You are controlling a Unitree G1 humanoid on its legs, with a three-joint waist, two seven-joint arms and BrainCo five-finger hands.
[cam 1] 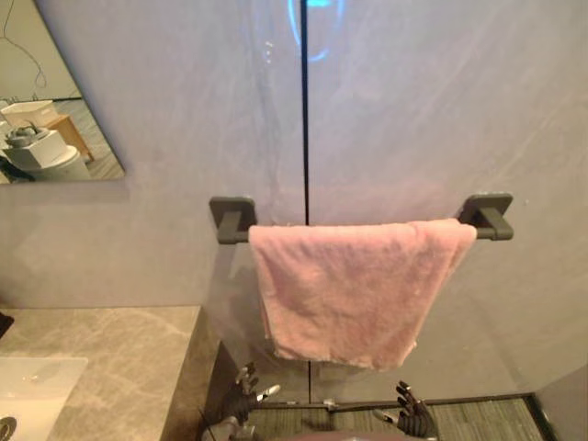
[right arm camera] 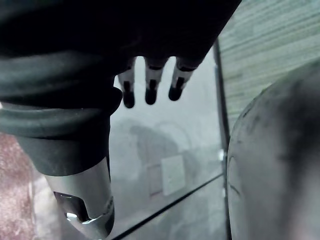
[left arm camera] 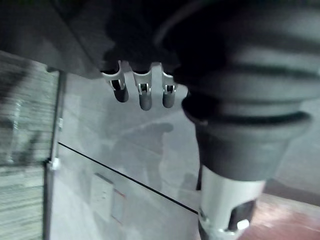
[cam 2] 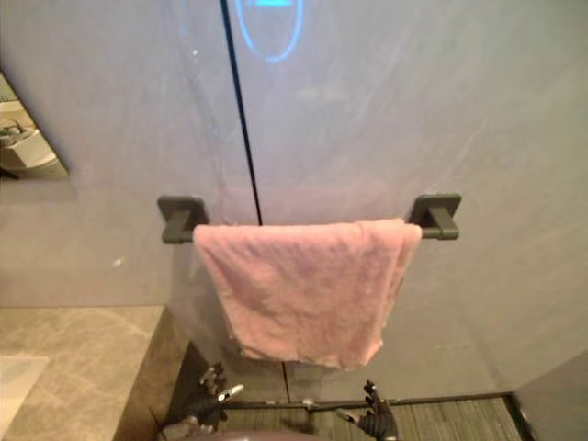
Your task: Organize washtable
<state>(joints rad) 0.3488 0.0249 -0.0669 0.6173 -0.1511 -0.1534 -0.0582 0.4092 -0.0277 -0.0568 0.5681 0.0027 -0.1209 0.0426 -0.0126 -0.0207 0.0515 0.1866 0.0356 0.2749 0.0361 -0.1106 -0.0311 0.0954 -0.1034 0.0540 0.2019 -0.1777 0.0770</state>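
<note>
I am letting the fingers (left arm camera: 145,97) of my left hand (cam 1: 243,397) hang loose and straight, gripping nothing. My right hand (cam 1: 415,420) is hanging the same way, released and empty. Both are sitting low, near the foot of the grey wall (cam 1: 413,110). Above them the pink towel (cam 1: 344,289) is hanging draped from the left bracket (cam 1: 231,219) across to the right bracket (cam 1: 487,215), doubled over at its right end. The stone counter (cam 1: 119,354) is lying off to the left, with its white sink (cam 1: 32,390) set well in from its right edge.
</note>
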